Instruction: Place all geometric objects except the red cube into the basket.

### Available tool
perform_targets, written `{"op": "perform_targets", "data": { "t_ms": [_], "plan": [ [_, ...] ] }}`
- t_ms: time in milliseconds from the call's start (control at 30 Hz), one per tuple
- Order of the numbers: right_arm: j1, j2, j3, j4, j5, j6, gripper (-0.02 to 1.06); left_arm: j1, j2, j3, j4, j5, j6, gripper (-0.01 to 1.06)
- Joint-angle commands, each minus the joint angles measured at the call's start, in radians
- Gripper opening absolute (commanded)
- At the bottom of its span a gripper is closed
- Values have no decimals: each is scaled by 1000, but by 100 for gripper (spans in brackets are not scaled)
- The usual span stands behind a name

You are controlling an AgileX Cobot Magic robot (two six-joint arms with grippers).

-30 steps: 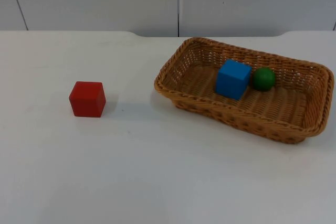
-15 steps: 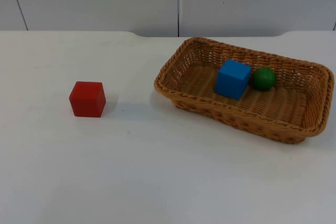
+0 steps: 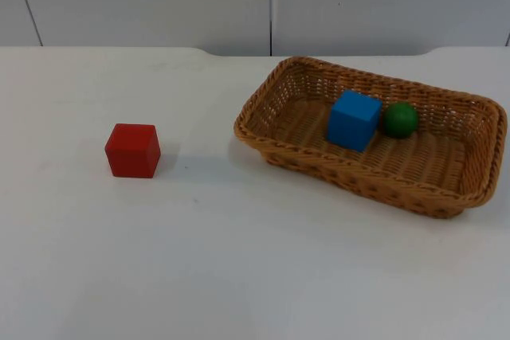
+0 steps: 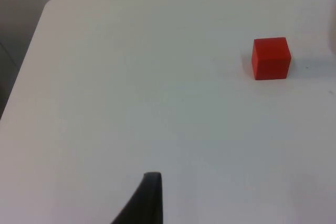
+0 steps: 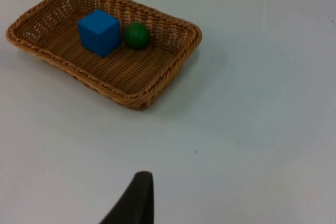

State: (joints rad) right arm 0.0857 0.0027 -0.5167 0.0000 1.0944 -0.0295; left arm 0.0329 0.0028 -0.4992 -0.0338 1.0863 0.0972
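A wicker basket (image 3: pixel 374 137) sits on the right side of the white table (image 3: pixel 239 260). Inside it a blue cube (image 3: pixel 353 119) stands just beside a green ball (image 3: pixel 399 119), the ball to the cube's right; both lie toward the basket's far side. The red cube (image 3: pixel 132 150) rests on the table well apart from the basket, to its left.

The left hand (image 4: pixel 144 203) hangs above bare table, the red cube well away from it. The right hand (image 5: pixel 134 200) hangs above the table, well apart from the basket. Whether either hand is wide or narrow cannot be told.
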Motion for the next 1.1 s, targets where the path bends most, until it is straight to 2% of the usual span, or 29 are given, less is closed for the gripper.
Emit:
{"op": "perform_targets", "data": {
  "t_ms": [0,567,800,1067],
  "plan": [
    [-5,-3,2,0,-15,-9,104,-5,-3,4,1,-10,-7,104],
    [-5,-3,2,0,-15,-9,104,-5,-3,4,1,-10,-16,104],
    [-5,-3,2,0,-15,-9,104,-5,-3,4,40,-10,-83,104],
    [-5,-3,2,0,-15,-9,104,-5,-3,4,42,-10,-85,104]
  ]
}}
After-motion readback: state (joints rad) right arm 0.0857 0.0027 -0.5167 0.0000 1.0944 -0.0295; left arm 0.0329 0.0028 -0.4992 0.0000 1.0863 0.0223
